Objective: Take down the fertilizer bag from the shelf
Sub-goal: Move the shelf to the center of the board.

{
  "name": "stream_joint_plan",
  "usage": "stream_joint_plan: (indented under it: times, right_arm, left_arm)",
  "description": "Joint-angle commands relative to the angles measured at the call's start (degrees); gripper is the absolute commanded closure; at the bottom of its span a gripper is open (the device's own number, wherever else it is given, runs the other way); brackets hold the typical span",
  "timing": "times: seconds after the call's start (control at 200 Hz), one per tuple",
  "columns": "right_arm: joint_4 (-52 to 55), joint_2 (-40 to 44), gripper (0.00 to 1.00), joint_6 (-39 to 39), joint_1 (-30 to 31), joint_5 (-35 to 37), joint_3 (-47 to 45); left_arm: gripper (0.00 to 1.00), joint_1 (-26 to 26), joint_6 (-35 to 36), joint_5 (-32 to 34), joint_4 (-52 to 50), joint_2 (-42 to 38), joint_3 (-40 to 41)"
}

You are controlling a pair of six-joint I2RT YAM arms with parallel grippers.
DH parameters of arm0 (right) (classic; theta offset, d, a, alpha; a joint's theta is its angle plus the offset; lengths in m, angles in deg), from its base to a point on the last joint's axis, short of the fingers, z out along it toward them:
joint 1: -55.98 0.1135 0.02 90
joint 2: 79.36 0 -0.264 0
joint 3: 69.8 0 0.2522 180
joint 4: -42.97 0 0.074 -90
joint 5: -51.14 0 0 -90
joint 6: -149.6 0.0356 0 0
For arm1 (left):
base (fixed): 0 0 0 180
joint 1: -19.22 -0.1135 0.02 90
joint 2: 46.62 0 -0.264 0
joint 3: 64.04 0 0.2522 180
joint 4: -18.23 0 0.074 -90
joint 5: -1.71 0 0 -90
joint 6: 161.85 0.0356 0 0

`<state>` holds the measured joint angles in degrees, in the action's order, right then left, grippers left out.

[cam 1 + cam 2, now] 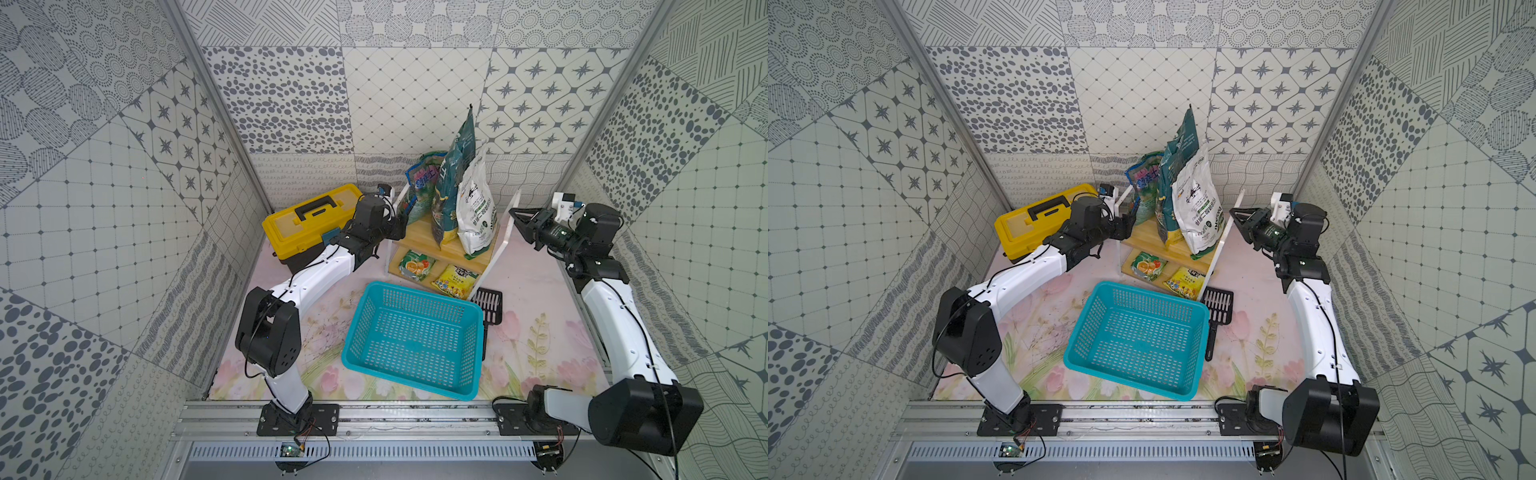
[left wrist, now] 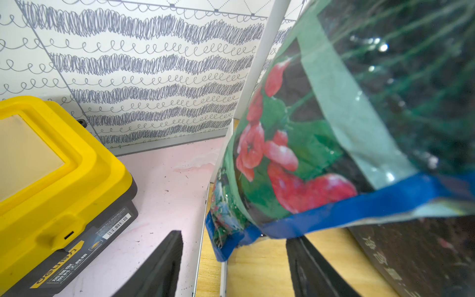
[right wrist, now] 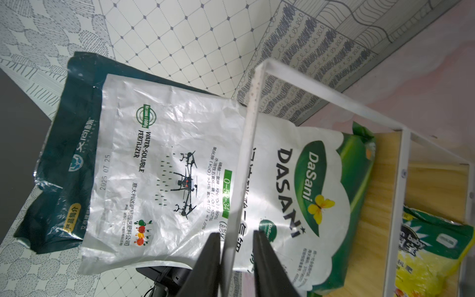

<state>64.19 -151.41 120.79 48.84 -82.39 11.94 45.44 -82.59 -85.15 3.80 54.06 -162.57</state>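
Left of the shelf (image 1: 417, 235), a small two-tier rack of light wooden boards between thin white side panels, stands a yellow-and-black plastic toolbox (image 1: 309, 226). The left gripper (image 2: 235, 239) sits at the shelf's left end with its fingers well apart. One finger is outside the left side panel (image 2: 259, 64). The other is over the top board, by the corner of a clear film bag printed with red flowers (image 2: 282, 159). It grips nothing.

Next along the top board stands a tall dark teal pouch (image 1: 455, 174). Just beside it is the fertilizer bag (image 3: 167, 167), a white crinkled film pouch printed "water-soluble fertilizer". It stands upright at the shelf's right end, just inside the right side panel (image 3: 248, 144).

We judge it soft and slick, plump and probably weighty low down, slack and flat near its top seam. It will likely sag as its fill shifts. We would pinch the flat upper margin and lift it clear, so the teal pouch does not topple.

The right gripper (image 3: 235, 234) straddles that panel's edge with its fingers nearly together; whether they pinch it we cannot tell.
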Motion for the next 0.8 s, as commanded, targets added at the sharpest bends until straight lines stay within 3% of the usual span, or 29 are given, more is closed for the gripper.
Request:
stream_joint_plan:
  times: [0.0,0.125,0.53,0.79]
  right_arm:
    - [-4.16,-2.65,0.88,0.91,0.88,-0.34,1.28]
    - [-6.69,-6.31,1.0,1.65,0.9,-0.08,3.45]
    - [-14.39,-18.03,1.0,1.12,-0.42,0.81,14.44]
    - [-16.1,-18.24,1.0,-1.6,-0.77,-0.81,12.63]
  left_arm:
    - [0.3,1.2,1.51,0.14,3.88,1.96,-1.2]
    - [0.29,1.17,3.41,1.77,4.4,4.3,-2.96]
    - [0.29,1.09,1.22,2.49,3.79,15.11,-15.91]
    - [0.26,1.03,0.19,2.6,2.55,16.53,-18.42]
